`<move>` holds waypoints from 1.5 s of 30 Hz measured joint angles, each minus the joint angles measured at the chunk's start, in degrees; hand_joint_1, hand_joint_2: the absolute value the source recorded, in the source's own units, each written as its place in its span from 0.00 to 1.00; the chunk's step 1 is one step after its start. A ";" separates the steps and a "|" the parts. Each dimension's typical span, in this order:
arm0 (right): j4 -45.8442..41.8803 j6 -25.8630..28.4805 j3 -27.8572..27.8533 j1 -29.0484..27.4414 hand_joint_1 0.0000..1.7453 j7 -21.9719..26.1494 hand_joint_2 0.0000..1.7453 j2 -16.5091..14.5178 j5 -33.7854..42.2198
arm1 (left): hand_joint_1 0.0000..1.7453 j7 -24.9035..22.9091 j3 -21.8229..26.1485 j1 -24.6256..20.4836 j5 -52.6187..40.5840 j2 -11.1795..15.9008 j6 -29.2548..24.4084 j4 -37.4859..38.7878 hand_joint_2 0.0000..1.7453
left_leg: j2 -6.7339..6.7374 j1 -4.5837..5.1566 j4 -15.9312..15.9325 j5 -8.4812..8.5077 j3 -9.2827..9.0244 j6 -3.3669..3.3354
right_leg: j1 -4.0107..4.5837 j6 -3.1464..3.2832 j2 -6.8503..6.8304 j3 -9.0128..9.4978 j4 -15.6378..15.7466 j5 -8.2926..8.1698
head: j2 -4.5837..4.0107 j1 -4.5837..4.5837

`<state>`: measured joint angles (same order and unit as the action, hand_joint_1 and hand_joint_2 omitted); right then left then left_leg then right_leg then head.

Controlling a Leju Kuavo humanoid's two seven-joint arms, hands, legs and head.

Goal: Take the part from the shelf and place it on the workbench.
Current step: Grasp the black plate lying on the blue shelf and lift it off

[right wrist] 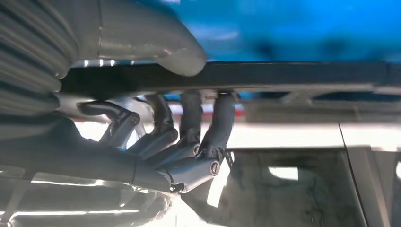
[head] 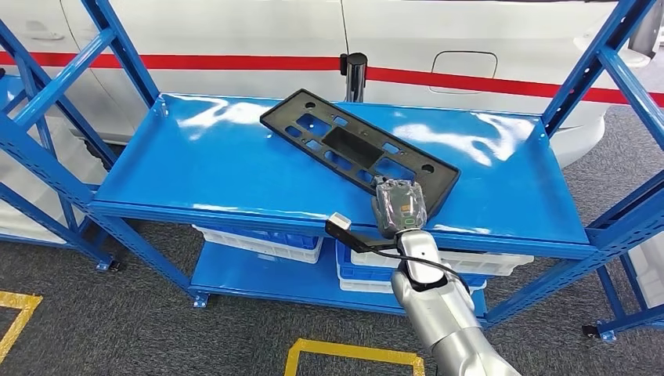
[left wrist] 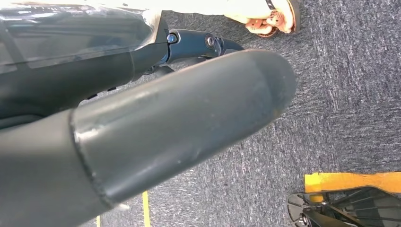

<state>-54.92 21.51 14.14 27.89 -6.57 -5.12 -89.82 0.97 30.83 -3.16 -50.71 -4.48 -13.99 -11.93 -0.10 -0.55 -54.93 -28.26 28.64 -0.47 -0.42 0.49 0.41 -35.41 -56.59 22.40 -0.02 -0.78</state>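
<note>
The part [head: 344,145] is a flat black rectangular frame with several cut-outs. It lies askew on the top blue shelf [head: 196,168], running from back centre to front right. My right hand [head: 400,205] reaches up over the shelf's front edge and grips the part's near right end. In the right wrist view the thumb [right wrist: 182,59] lies on one face of the dark part [right wrist: 293,75] and the fingers [right wrist: 220,118] press the other face. My left hand [left wrist: 142,132] hangs above the carpet, fingers stretched out, holding nothing.
White bins [head: 258,243] stand on the lower shelf. Blue uprights [head: 618,70] frame the rack on both sides, and a white car stands behind it, beyond a red barrier belt. Yellow tape [head: 352,356] marks the grey carpet. A person's sandalled foot [left wrist: 265,19] is near my left hand.
</note>
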 joint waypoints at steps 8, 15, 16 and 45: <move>3.53 1.45 0.81 2.29 0.00 -3.42 1.00 0.07 -0.08 | 0.00 -0.27 1.27 -0.03 -1.05 0.00 -0.49 -0.01 0.00 | 0.01 0.00 0.00 -0.01 -0.17 -0.01 | -0.01 0.00 0.01 0.15 0.00 0.00 | 0.00 -0.01; 4.71 1.96 1.97 3.91 0.00 -4.52 1.00 0.39 -0.08 | 0.00 -0.27 2.53 -0.03 -1.87 0.00 -1.13 -0.06 0.00 | 0.01 0.00 0.00 -0.02 -0.30 -0.01 | 0.00 0.00 0.01 0.28 0.00 0.00 | 0.00 -0.01; 4.79 1.98 2.05 4.00 0.00 -4.58 1.00 0.43 -0.08 | 0.00 -0.27 2.57 -0.03 -1.99 0.00 -1.16 -0.07 0.00 | 0.01 0.00 0.00 -0.02 -0.32 -0.01 | 0.00 0.00 0.01 0.30 0.00 0.00 | 0.00 -0.01; 1.06 4.07 1.24 2.93 0.00 -2.29 1.00 1.08 -0.06 | 0.00 10.62 12.34 -0.54 2.22 -0.55 2.10 -0.79 0.00 | 0.01 0.00 -0.01 -0.03 -0.35 -0.03 | 0.00 0.00 0.01 0.32 0.01 0.01 | 0.00 -0.01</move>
<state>-53.85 25.58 15.38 30.82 -8.87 -4.04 -89.88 11.59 43.17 -3.70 -48.49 -5.03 -11.88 -12.72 -0.09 -0.55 -54.94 -28.29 28.29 -0.50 -0.42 0.49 0.42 -35.09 -56.58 22.41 -0.02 -0.79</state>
